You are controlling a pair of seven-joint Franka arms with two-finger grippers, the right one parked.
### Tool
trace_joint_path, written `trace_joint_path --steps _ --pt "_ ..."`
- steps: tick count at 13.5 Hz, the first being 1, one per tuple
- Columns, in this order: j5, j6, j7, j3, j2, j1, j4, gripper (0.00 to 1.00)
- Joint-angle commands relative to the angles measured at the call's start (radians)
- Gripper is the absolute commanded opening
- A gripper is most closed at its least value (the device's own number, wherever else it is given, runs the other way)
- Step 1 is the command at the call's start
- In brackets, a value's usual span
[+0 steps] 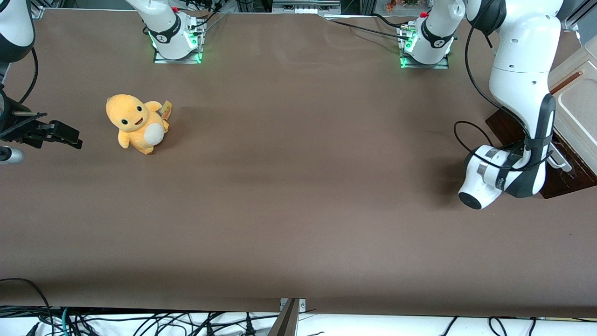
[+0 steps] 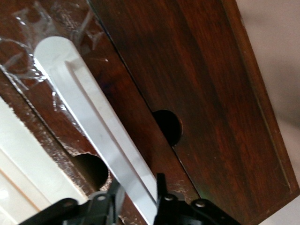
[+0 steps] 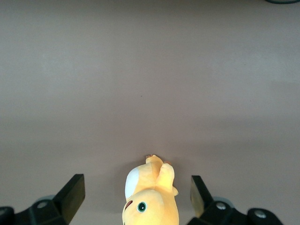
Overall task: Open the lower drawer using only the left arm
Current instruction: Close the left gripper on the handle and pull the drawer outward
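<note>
The left arm reaches down at its own end of the table to a cabinet with dark brown fronts. In the left wrist view its black gripper is shut on the long white bar handle of the lower drawer. One finger presses each long edge of the bar. The glossy drawer front carries clear film and a round notch. It looks flush with the wide dark panel beside it. In the front view the wrist hides the gripper, and only the handle's end shows.
The cream-white cabinet top with its orange-brown slot rises above the drawer fronts. A yellow plush toy sits on the brown table toward the parked arm's end, also in the right wrist view. Two arm bases stand farthest from the camera.
</note>
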Motion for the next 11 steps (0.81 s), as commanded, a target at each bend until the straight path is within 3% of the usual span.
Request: trace_joint_path --steps 1,11 --pt "0.017 -0.012 0.021 -0.002 0.026 -0.018 0.024 0.00" --pt "-0.023 -0.063 0.042 -0.013 0.075 -0.123 0.122 0.00"
